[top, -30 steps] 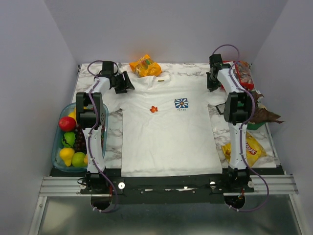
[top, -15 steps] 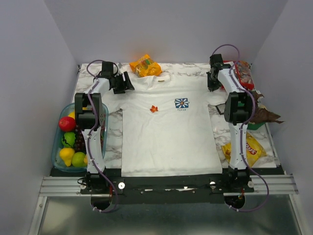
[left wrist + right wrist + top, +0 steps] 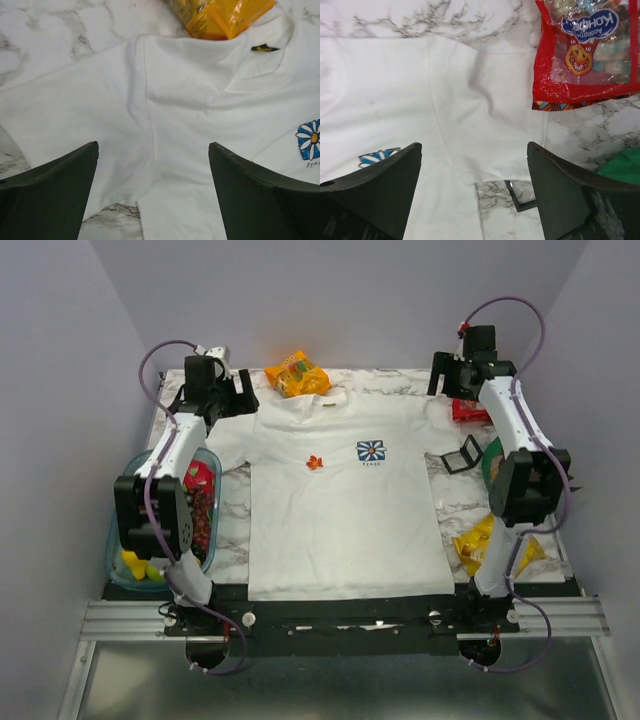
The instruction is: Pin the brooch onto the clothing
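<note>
Far left, well back from the left tool (image 3: 238, 396) and tucked beside its arm, a blue tub (image 3: 118, 562) of fruit sat on the marbled counter (image 3: 229, 528). The left tool itself was out over the T-shirt (image 3: 340, 530), right above the left shoulder seam where sleeve met body. Its jaws stood wide apart, with nothing between them but white cloth below. Just ahead of it and off to its right lay the orange snack bag (image 3: 225, 17), its near edge touching the collar.

And there was the brooch (image 3: 315, 462)! It sat on the shirt's chest, to the right of the left tool and nearer the arm bases, well apart from both tools and roughly between them. Whether it was pinned through could not be told. Just beside it, on the right tool's side, was the daisy print (image 3: 371, 451).

Over to the right tool (image 3: 475, 147): it hung above the shirt's right sleeve, with the sleeve's hem just under it. Its jaws also stood wide and gripped nothing. Ahead of it and to its right lay a red sweet bag (image 3: 585, 55). A small dark square frame (image 3: 461, 454) lay on the marble just back from its right jaw. Further back, by the right arm's base, was a yellow crisp bag (image 3: 480, 540).
</note>
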